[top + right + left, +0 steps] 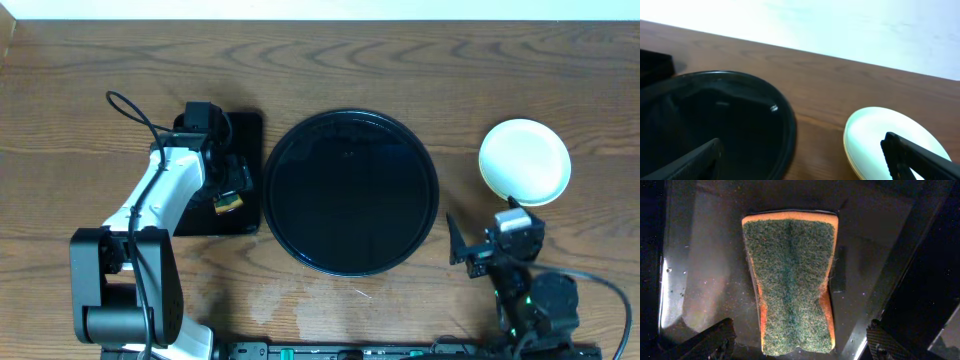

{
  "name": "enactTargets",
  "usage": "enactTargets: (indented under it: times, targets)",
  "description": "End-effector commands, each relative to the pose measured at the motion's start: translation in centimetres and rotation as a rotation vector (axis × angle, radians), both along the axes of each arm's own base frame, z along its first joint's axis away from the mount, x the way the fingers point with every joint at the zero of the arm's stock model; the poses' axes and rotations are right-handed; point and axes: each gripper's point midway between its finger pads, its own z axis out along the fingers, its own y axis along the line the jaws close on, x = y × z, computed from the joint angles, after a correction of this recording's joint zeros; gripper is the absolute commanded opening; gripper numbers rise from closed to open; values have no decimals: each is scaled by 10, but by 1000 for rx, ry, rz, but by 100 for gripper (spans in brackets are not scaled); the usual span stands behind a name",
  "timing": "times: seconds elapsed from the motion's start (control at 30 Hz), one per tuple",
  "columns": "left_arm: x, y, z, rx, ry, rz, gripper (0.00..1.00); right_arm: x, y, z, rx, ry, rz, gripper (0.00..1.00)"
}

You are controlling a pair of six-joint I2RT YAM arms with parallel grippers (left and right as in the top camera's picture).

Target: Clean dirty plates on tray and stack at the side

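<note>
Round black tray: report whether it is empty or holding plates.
Empty. The round black tray shows only bare glossy surface; the plates sit stacked on the table beside it.

We count 1 round black tray (350, 192) at centre and 1 rectangular black tray (245, 130) at its 9 o'clock, with 1 sponge (790, 280). At 3 o'clock, 1 plate stack (524, 160). We make out 2 layers, mint plate (890, 135) over yellow plate (847, 150). We can't confirm more.
</note>
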Motion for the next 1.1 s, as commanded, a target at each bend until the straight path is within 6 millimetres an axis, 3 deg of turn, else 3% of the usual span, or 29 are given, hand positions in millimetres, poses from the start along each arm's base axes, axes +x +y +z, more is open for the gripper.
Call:
enactTargets:
  times: [0.0, 0.13, 0.27, 1.07]
  targets:
    - [-2, 2, -3, 10, 9, -2, 85, -1, -1, -11, 13, -27, 0, 99]
    - [-2, 2, -3, 10, 9, -2, 85, 3, 0, -18, 17, -65, 1, 99]
    - [-2, 2, -3, 10, 9, -2, 85, 8, 0, -11, 29, -148, 0, 99]
    - [-1, 3, -2, 10, 6, -1, 85, 8, 0, -16, 26, -128, 0, 99]
